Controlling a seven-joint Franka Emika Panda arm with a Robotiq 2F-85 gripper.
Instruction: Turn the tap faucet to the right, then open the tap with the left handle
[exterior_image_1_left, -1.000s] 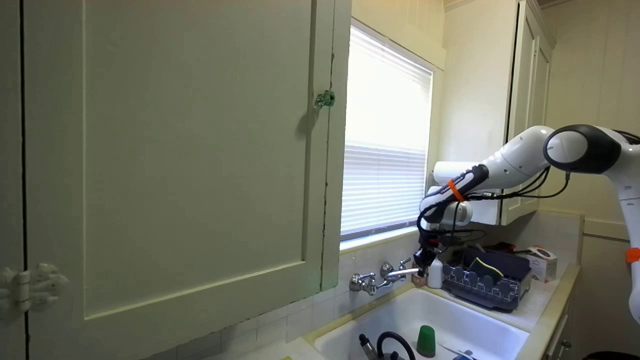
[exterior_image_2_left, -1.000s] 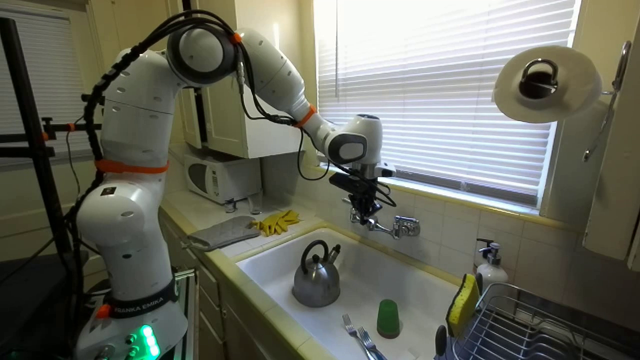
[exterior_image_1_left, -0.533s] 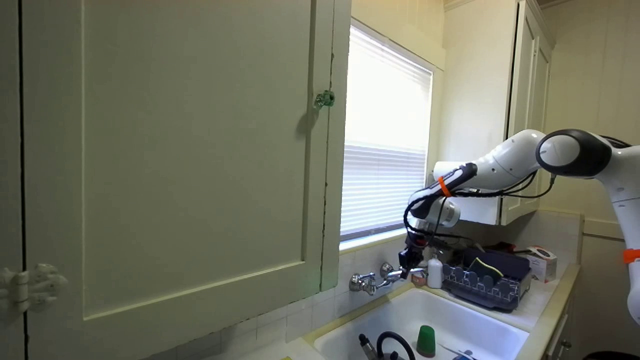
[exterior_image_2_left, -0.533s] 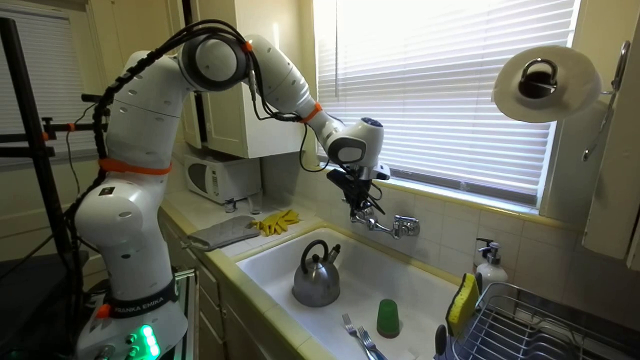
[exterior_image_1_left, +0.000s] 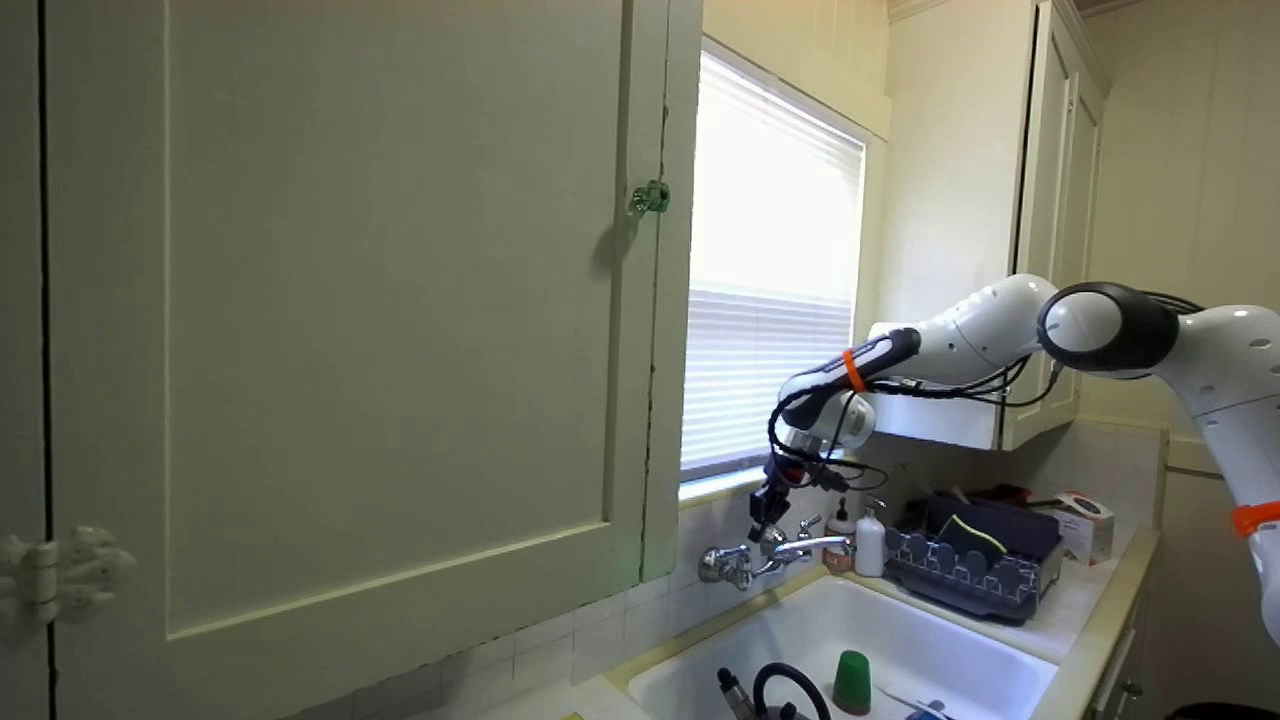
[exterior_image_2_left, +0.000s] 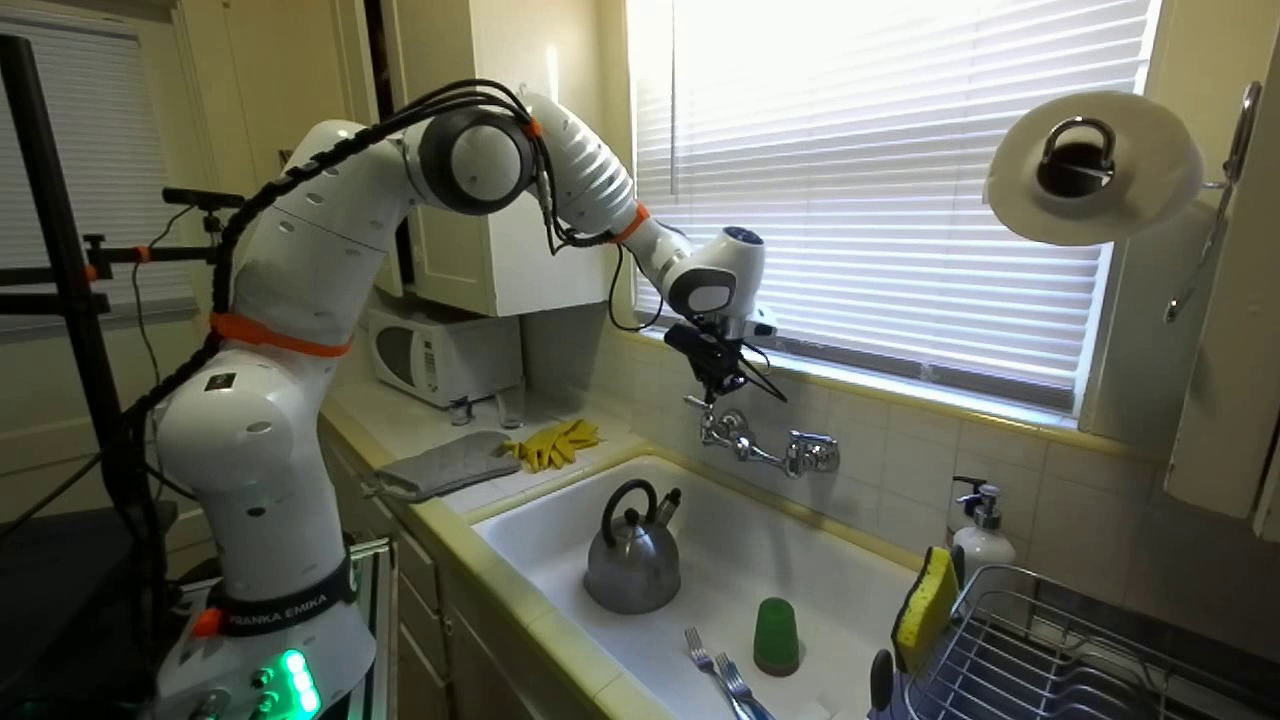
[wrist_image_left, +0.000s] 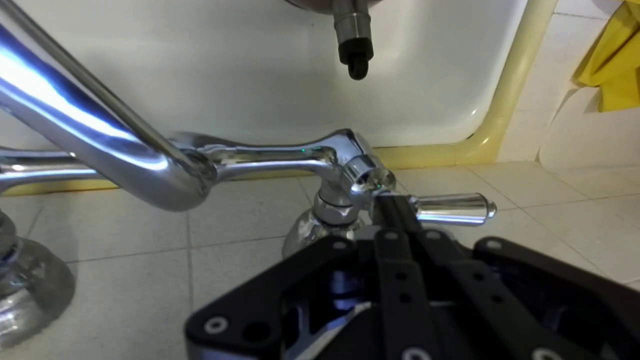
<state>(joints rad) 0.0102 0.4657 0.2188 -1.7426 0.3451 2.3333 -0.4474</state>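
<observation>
Black end effector (wrist_image_left: 396, 202), fingers (wrist_image_left: 386, 212) together, over left handle (wrist_image_left: 452, 209), contact unclear; faucet spout (wrist_image_left: 105, 125) well apart; yellow sink edge (wrist_image_left: 425, 156) near.

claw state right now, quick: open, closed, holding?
Claw: closed, nothing visible in its grip; in the wrist view it overlaps the left handle, contact can't be told.

The arm (exterior_image_2_left: 320, 225) is gleaming white. On its base (exterior_image_2_left: 235, 655), green lights (exterior_image_2_left: 300, 682) are glowing and a black collar (exterior_image_2_left: 285, 606) is bearing the letters FRANKA EMIKA. Above the base, orange bands (exterior_image_2_left: 280, 336) are standing out and a ribbed black cable (exterior_image_2_left: 290, 185) is looping. Farthest from the base, the pincer (wrist_image_left: 395, 200) is showing black links (wrist_image_left: 260, 300) studded with pale-ringed screws (wrist_image_left: 216, 325).
</observation>
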